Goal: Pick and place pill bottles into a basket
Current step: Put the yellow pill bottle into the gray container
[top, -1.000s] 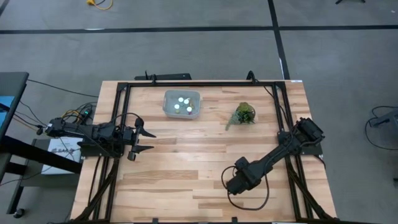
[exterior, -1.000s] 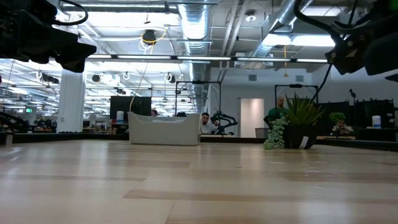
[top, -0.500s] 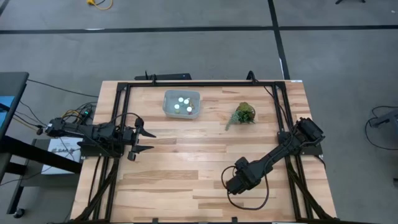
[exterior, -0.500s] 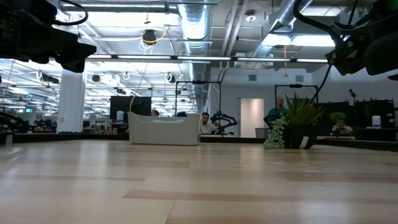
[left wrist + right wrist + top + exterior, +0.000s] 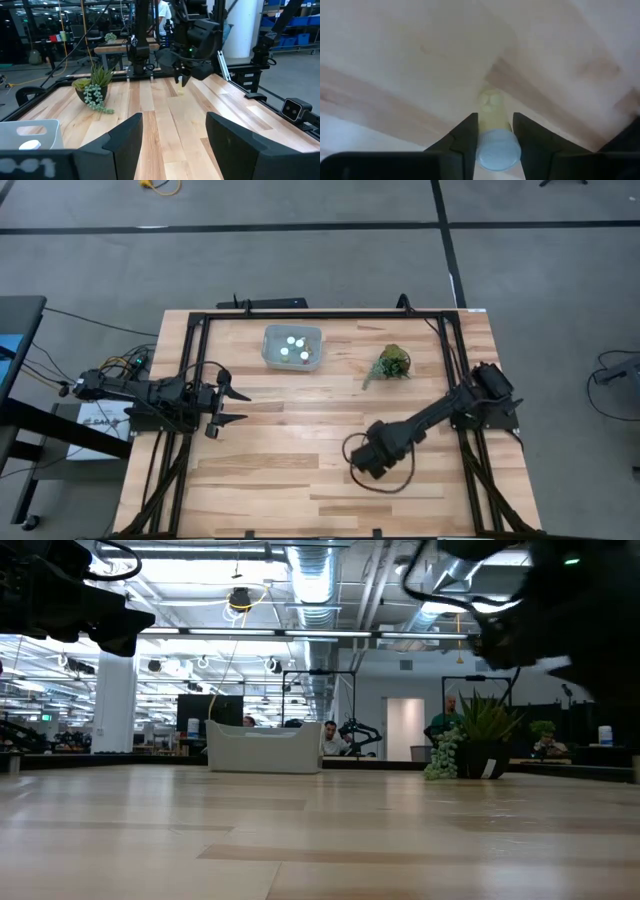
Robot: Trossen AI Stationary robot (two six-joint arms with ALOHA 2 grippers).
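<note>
Pill bottle (image 5: pixel 495 135), small pale yellowish plastic with a white round cap, sits clamped between the right gripper (image 5: pixel 362 460) fingers (image 5: pixel 464 137), above the light wooden table (image 5: pixel 300 430) near its middle-front. Translucent pale blue-grey rectangular plastic basket (image 5: pixel 293 347) at the table's back holds white-capped bottles (image 5: pixel 292 340). Left gripper (image 5: pixel 232 405) waits at the left edge, fingers spread, holding nothing. Potted green succulent stands right of the basket.
</note>
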